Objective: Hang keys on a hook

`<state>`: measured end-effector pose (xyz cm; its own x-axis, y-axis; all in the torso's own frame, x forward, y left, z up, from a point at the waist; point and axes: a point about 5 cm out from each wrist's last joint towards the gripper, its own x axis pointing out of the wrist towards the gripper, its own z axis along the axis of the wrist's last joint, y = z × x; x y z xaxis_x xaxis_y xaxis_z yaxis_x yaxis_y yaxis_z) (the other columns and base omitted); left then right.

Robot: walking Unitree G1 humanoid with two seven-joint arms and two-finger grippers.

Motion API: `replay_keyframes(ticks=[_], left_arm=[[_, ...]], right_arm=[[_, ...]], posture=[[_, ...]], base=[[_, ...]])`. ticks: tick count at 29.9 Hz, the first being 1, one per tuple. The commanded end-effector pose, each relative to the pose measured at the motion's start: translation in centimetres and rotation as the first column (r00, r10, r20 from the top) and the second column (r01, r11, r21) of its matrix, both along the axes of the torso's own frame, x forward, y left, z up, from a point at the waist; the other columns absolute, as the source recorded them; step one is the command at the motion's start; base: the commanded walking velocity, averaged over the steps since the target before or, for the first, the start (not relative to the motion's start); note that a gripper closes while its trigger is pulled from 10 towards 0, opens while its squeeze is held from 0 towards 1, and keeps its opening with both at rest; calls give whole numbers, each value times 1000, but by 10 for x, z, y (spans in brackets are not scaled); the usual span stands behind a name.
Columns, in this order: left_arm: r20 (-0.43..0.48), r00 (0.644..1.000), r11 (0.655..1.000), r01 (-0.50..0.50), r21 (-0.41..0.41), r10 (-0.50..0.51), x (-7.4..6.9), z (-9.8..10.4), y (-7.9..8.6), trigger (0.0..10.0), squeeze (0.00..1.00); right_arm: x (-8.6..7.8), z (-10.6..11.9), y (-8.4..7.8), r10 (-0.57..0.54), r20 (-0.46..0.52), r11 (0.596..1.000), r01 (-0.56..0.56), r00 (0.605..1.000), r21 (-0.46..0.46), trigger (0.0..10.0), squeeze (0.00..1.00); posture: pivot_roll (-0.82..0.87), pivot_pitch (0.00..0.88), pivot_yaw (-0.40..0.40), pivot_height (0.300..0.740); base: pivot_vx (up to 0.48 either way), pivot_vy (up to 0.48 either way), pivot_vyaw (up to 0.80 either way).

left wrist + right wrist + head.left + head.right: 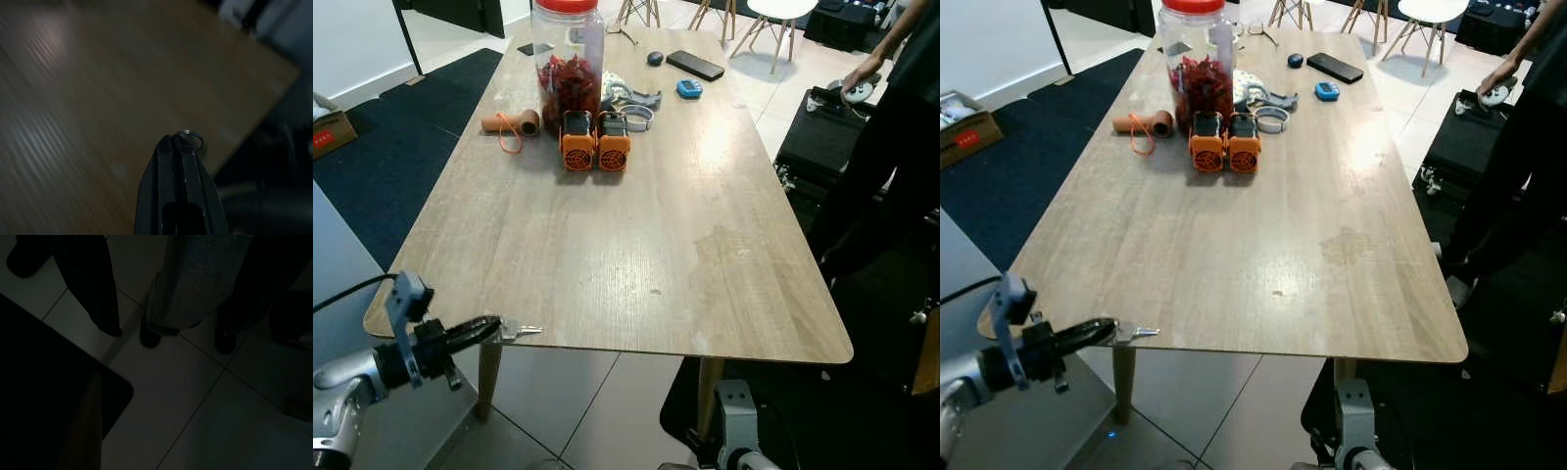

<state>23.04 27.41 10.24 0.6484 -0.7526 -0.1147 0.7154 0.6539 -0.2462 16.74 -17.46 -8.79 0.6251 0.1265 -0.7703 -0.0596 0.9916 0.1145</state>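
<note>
My left gripper (492,330) reaches in from the lower left at the near left corner of the wooden table (636,245). It is shut on a small bunch of silver keys (521,331), which sticks out past the fingertips just over the table's front edge. In the left wrist view the fingers (172,161) are pressed together, with the key ring (188,136) poking out at their tip above the tabletop. My right arm (736,421) hangs idle below the table's front edge.
At the far end of the table stand a big jar with a red lid (569,59), two orange blocks (595,140), a roll with an orange cord (514,123), a phone (695,65) and small items. A person in dark clothes (891,147) stands at the right.
</note>
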Motion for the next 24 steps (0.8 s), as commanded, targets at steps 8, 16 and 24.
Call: replay_keyframes(ticks=[8,16,24], left_arm=[[77,990,972,-102,-212,121,14,11,-31,0,0],[-43,999,917,-21,-398,4,-10,18,-15,0,0],[-248,952,955,105,-279,-177,-48,2,-9,0,0]], right_arm=[[-4,-2,-1,-9,-20,1000,9,1000,2,10000,0],[-5,-2,-1,-14,-21,1000,14,1000,4,10000,0],[-5,-2,-1,-9,-20,1000,9,1000,3,10000,0]], posture=[[116,60,-55,740],[113,60,-57,740],[116,59,-62,740]], base=[[0,0,0],[0,0,0],[0,0,0]])
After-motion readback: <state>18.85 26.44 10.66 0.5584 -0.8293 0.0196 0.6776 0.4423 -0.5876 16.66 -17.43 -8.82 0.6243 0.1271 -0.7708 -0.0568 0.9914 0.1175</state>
